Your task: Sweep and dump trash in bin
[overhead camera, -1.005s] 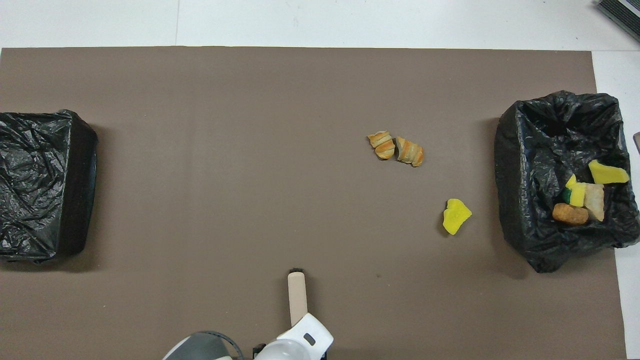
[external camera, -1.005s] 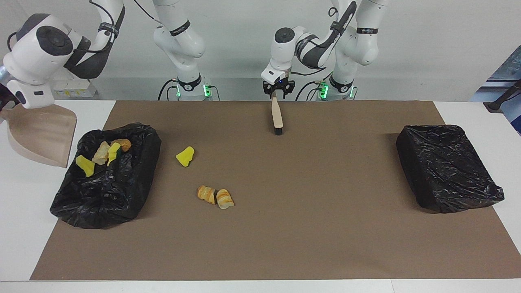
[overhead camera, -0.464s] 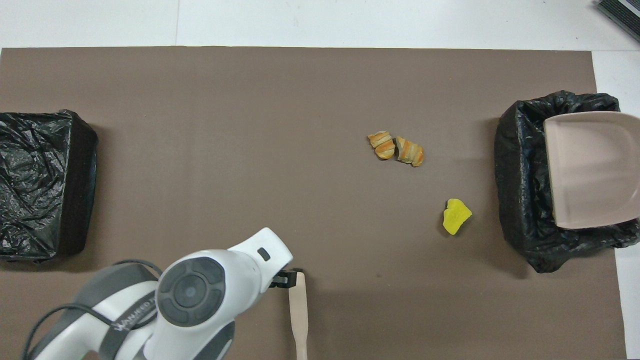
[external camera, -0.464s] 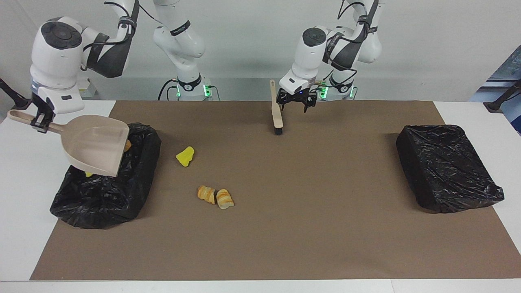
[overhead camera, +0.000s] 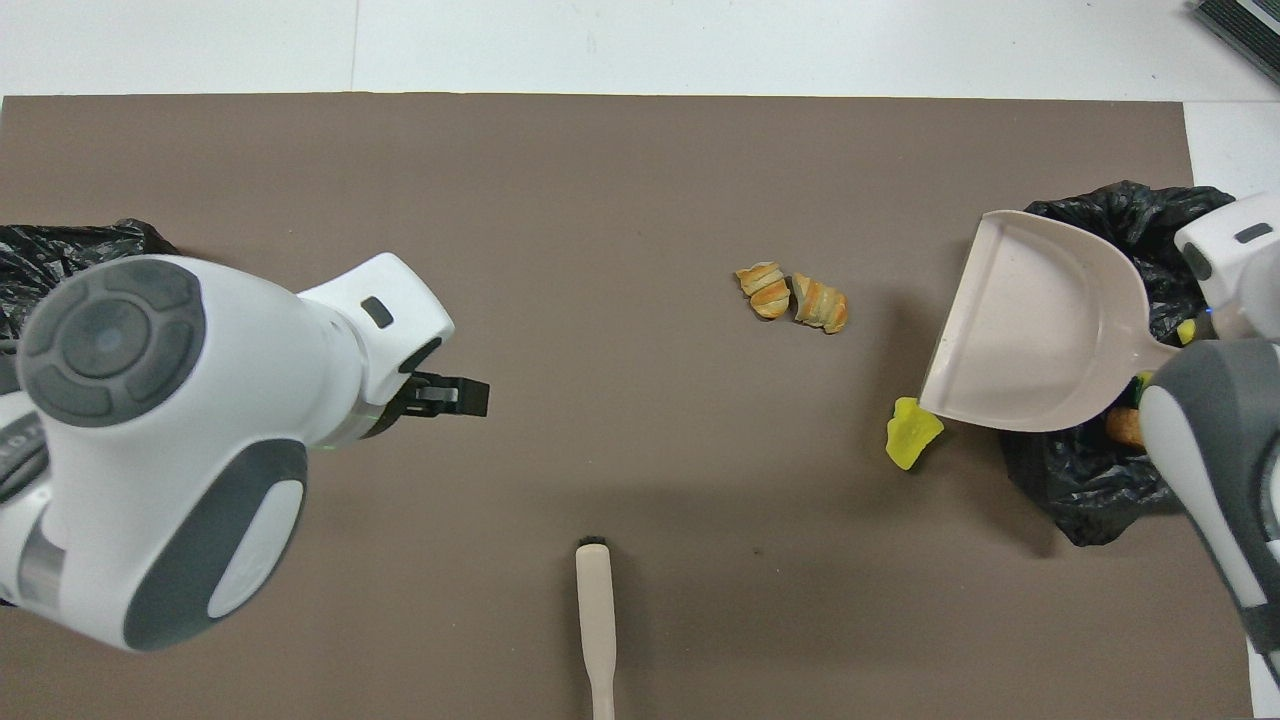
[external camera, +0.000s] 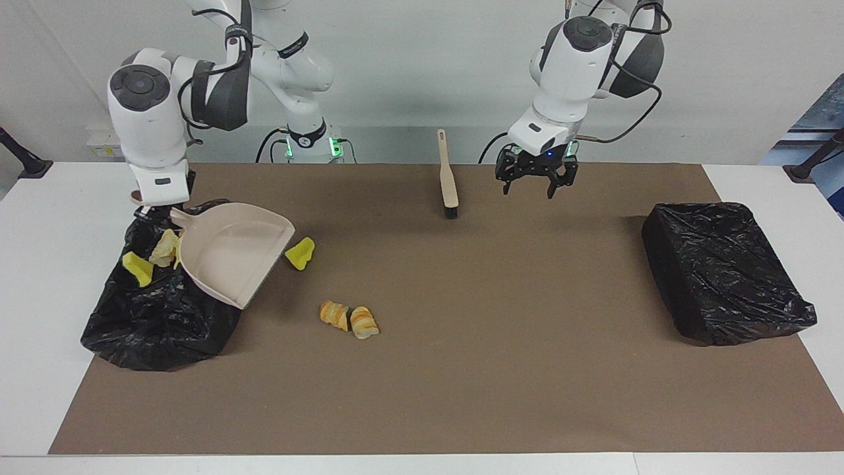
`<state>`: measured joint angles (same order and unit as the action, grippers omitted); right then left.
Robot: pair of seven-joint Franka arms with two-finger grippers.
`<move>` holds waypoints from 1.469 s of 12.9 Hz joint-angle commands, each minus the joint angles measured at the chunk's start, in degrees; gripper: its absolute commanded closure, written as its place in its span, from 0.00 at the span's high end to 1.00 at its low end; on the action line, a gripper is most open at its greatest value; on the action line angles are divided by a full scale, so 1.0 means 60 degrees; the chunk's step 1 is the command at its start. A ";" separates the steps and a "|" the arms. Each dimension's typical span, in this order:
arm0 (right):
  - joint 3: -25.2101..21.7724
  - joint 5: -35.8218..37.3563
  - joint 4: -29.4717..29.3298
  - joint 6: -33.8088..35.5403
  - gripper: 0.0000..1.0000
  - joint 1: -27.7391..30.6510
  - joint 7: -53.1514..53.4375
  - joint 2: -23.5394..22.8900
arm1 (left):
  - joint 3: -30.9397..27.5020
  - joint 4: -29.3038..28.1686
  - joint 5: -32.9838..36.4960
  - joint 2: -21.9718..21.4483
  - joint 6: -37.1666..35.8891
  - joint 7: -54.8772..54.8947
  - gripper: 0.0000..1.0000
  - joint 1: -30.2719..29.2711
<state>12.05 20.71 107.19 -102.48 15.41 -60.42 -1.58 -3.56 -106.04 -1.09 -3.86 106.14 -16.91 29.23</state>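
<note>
The right pincer [external camera: 146,210] is over the open black bin [external camera: 158,316] at the right arm's end of the tabletop [external camera: 39,316], and it is pinching the handle of the beige dustpan [external camera: 231,254]. The dustpan is in the air and tilted, with its wide mouth over the brown mat [external camera: 461,369] beside the bin.

Some of the trash is already in this bin: a yellow sponge bit [external camera: 137,268] and a tan chunk [external camera: 163,248] show beside the dustpan. One more yellow sponge bit [external camera: 301,253] lies on the mat, just beside the dustpan's edge. Two bread-like chunks [external camera: 348,318] lie together on the mat, farther from the robots.

The left pincer [external camera: 536,186] hangs in the air with its fingers spread and holds nothing. It is over the mat, between the beige brush [external camera: 448,181] and the covered black bin [external camera: 722,270] at the left arm's end. The brush lies on the mat near the robots, bristles away from them.

I can read no clear writing or label on the things.
</note>
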 commanded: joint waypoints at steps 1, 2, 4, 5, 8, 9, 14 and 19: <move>0.0014 -0.0782 0.0400 0.0277 0.00 -0.0661 0.2677 0.0103 | 0.0096 0.1249 0.0239 0.0262 -0.0812 0.0809 1.00 -0.0768; 0.0014 -0.0915 0.0430 0.0322 0.00 -0.1027 0.3731 0.0016 | 0.0096 0.1673 0.0240 0.0233 -0.1177 0.1218 1.00 -0.1119; 0.0014 -0.1382 0.0416 0.0425 0.00 -0.1759 0.5680 -0.0102 | 0.0052 0.2333 0.0254 0.0131 -0.1852 0.2286 1.00 -0.1836; 0.0014 -0.1647 0.0416 0.0411 0.00 -0.2097 0.6734 -0.0189 | -0.0006 0.2583 0.0269 0.0116 -0.2174 0.2814 1.00 -0.2072; 0.0014 -0.2612 0.0139 0.0293 0.00 -0.2977 0.9812 -0.0569 | -0.0036 0.3505 0.0225 0.0232 -0.3244 0.3769 1.00 -0.2790; 0.0014 -0.2833 -0.0066 0.0293 0.00 -0.3341 1.0619 -0.0803 | -0.0036 0.3667 0.0225 0.0247 -0.3362 0.3974 1.00 -0.2923; 0.0014 -0.3700 -0.1718 0.0131 0.00 -0.5055 1.3378 -0.2325 | -0.0036 0.4006 0.0225 0.0276 -0.3642 0.4532 1.00 -0.3510; 0.0014 -0.4052 -0.3901 0.0030 0.00 -0.6054 1.5342 -0.4463 | -0.0036 0.4020 0.0138 0.0276 -0.3759 0.4548 1.00 -0.3787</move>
<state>12.28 -2.21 91.36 -102.54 -19.25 29.07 -21.94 -4.42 -84.15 -0.59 -3.35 85.47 9.42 8.39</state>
